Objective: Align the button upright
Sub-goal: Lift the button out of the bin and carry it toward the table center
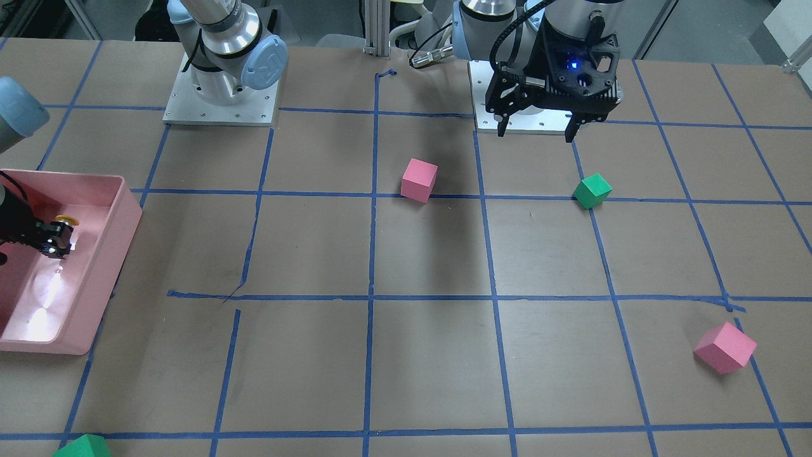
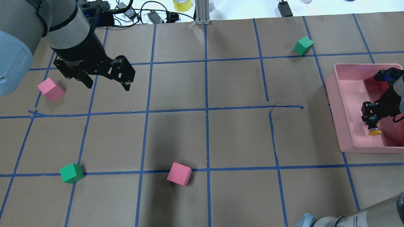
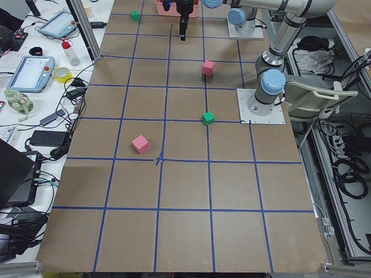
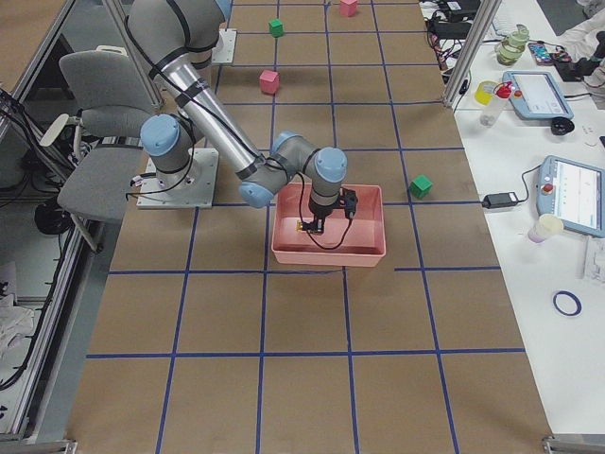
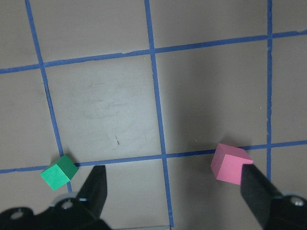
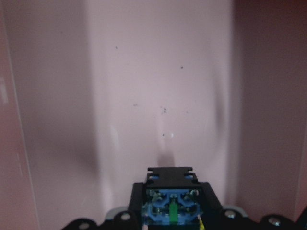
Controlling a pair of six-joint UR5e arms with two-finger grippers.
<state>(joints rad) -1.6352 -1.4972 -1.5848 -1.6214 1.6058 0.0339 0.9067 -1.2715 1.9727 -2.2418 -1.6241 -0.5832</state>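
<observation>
Overhead exterior view, contents of the table (image 2: 236,135), which is covered in brown paper with a blue tape grid:

- Pink bin (image 2: 336,104), at the table's edge on the robot's right. The right gripper (image 2: 371,122) reaches down inside it.
- Button (image 2: 375,132), inside the pink bin, clamped between the right gripper's fingers. Its yellow cap sticks out sideways toward the robot's side of the bin, so it is not upright. The right wrist view shows its base block end-on, with blue and green parts, over the bin floor. Whether the button touches the floor cannot be told.
- Left gripper (image 2: 108,85), fingers spread wide and holding nothing, hanging above the table's far left part.
- Far pink cube (image 2: 50,89), just beside the left gripper, toward the left edge.
- Near pink cube (image 2: 179,174), on a tape line close to the middle.
- Near green cube (image 2: 72,173), on the same line, further left.
- Far green cube (image 2: 303,45), beyond the bin, close to it.
</observation>
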